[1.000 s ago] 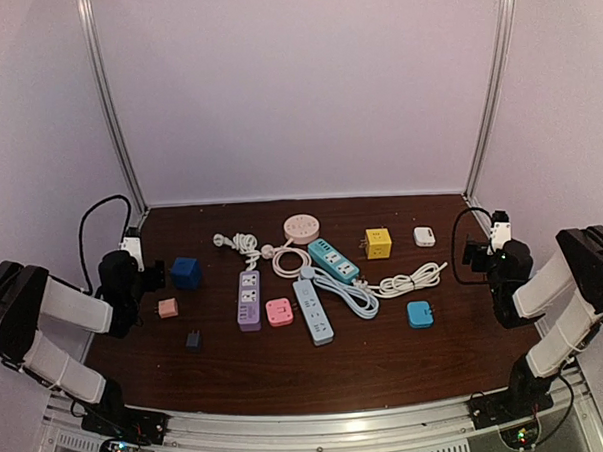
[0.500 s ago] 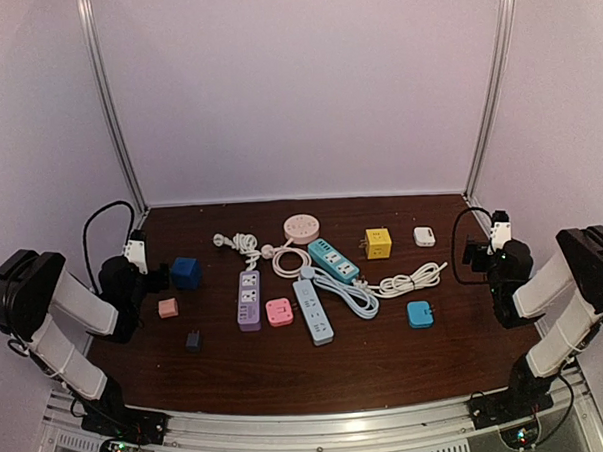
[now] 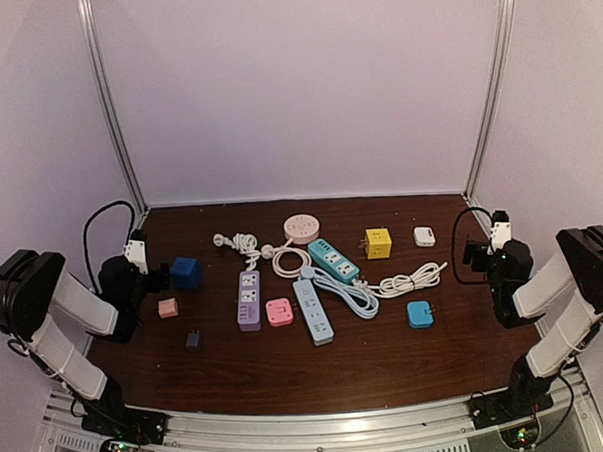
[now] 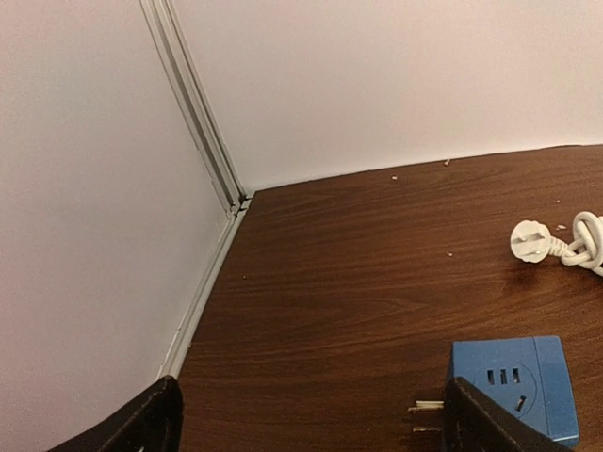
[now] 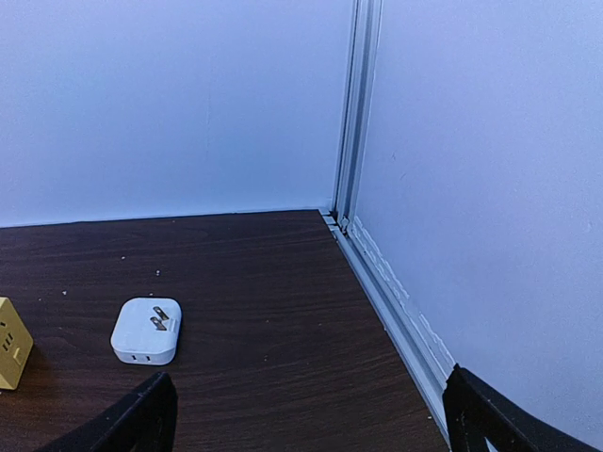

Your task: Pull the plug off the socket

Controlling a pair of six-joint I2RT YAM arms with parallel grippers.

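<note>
Plug point(image 3: 306, 274) untouched — left arm point(image 3: 80, 308), right arm point(image 3: 547, 293) folded low, outboard.

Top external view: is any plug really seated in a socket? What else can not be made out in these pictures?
- Top external view: where the white cable meets the light blue strip is too small; plugged or fixed, cannot tell.
- Left wrist view: the blue cube adapter is cut by the bottom edge and partly behind the left fingers.
- Right wrist view: the yellow cube is cut by the left edge.
</note>
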